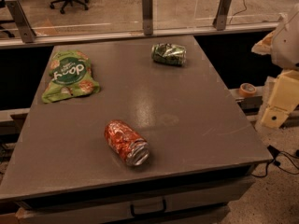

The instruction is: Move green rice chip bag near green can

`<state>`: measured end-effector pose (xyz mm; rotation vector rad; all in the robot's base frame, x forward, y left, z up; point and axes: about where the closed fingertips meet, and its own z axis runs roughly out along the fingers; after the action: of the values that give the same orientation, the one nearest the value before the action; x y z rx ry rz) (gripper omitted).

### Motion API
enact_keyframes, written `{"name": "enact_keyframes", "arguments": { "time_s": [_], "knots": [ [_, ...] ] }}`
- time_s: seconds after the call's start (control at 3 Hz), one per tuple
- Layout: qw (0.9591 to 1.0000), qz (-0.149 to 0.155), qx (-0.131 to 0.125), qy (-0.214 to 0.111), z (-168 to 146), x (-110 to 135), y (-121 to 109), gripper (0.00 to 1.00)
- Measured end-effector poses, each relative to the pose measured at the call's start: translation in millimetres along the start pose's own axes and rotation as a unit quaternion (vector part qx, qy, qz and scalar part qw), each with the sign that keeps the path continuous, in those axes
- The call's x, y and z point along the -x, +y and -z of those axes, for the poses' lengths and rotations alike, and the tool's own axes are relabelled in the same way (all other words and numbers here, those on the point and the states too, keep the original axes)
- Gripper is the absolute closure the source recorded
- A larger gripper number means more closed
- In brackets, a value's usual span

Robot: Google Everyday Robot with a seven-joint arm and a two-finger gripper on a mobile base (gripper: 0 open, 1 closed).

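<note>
The green rice chip bag (70, 75) lies flat at the table's far left; it is light green with a dark green round logo. The green can (169, 54) lies on its side, dented, at the far middle-right of the table, well apart from the bag. My gripper (276, 112) hangs with the pale arm at the right edge of the view. It is beyond the table's right side, far from both the bag and the can, and touches neither.
A dented red-orange can (126, 142) with a silver end lies on its side at the front middle of the grey table (201, 125). A tape roll (246, 88) sits on a ledge at the right. A glass railing with metal posts (147, 13) runs behind the table.
</note>
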<state>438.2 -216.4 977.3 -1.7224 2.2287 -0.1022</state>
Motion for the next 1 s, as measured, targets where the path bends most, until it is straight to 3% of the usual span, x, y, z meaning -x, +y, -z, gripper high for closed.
{"name": "enact_keyframes", "arguments": {
  "time_s": [0.67, 1.0],
  "knots": [
    [0.9999, 0.008, -0.002, -0.011, -1, 5, -5, 0.00],
    [0.9967, 0.049, 0.005, -0.065, -27, 56, -21, 0.00]
  ]
}}
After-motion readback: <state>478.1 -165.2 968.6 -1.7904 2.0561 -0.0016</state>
